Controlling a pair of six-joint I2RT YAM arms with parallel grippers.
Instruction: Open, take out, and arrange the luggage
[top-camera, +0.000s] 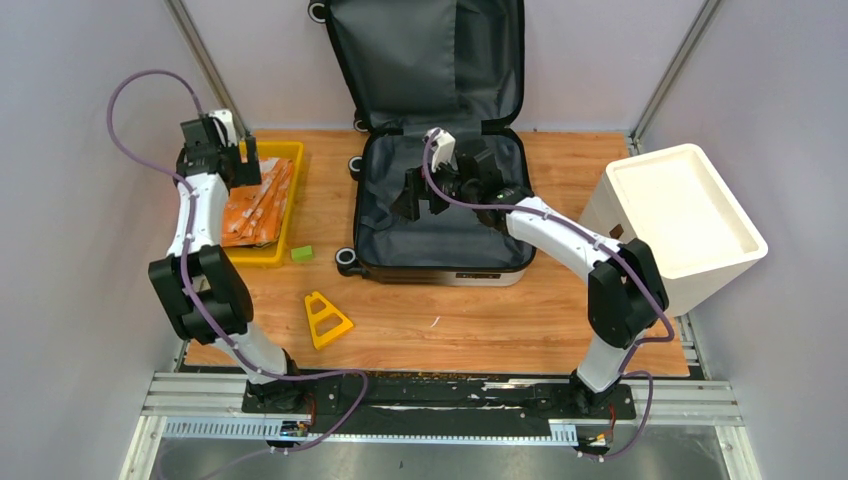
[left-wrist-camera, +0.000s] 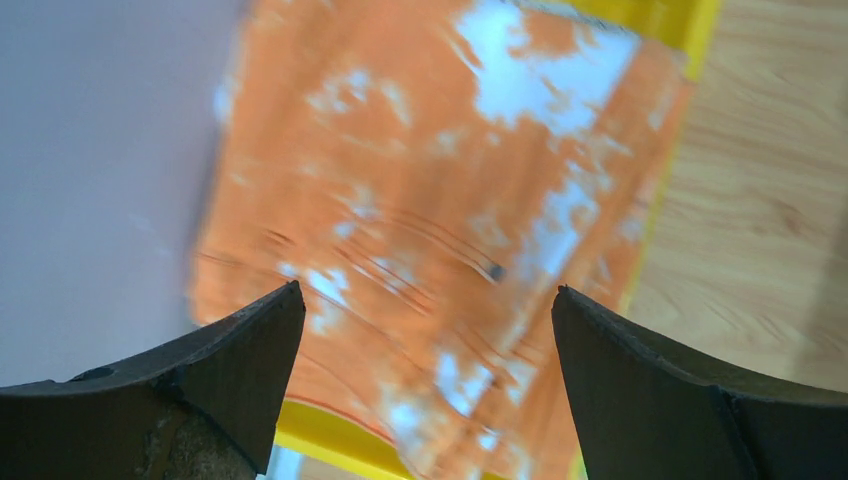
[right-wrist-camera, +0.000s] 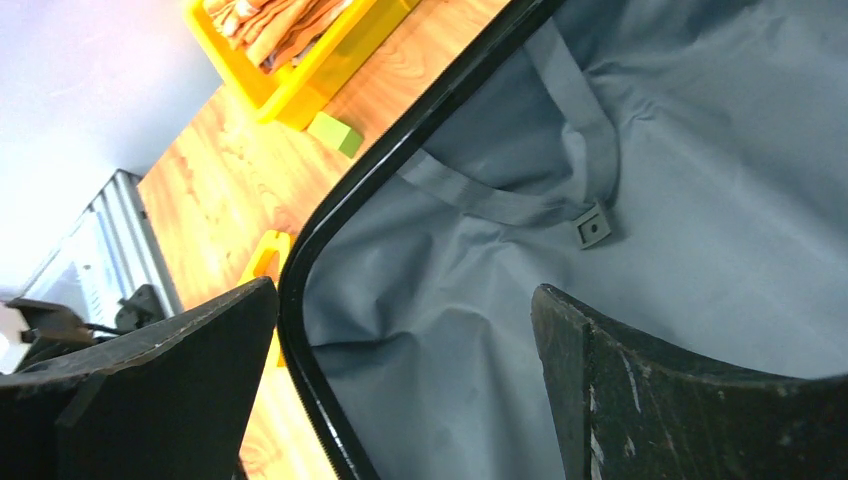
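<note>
The luggage (top-camera: 440, 230) lies open in the middle of the table, its lid standing up against the back wall. Its dark grey lining (right-wrist-camera: 620, 200) shows, with straps and a small buckle. My right gripper (top-camera: 420, 195) is open and empty, hovering inside the lower shell near its left rim (right-wrist-camera: 330, 250). My left gripper (top-camera: 240, 165) is open and empty above the yellow tray (top-camera: 285, 160). Orange and white packets (left-wrist-camera: 440, 220) lie in that tray, just below the left fingers (left-wrist-camera: 250, 350).
A small green block (top-camera: 302, 253) lies on the wooden table beside the tray. A yellow triangular piece (top-camera: 326, 318) lies nearer the front. A white rectangular bin (top-camera: 680, 215) stands at the right edge. Grey walls close in on both sides.
</note>
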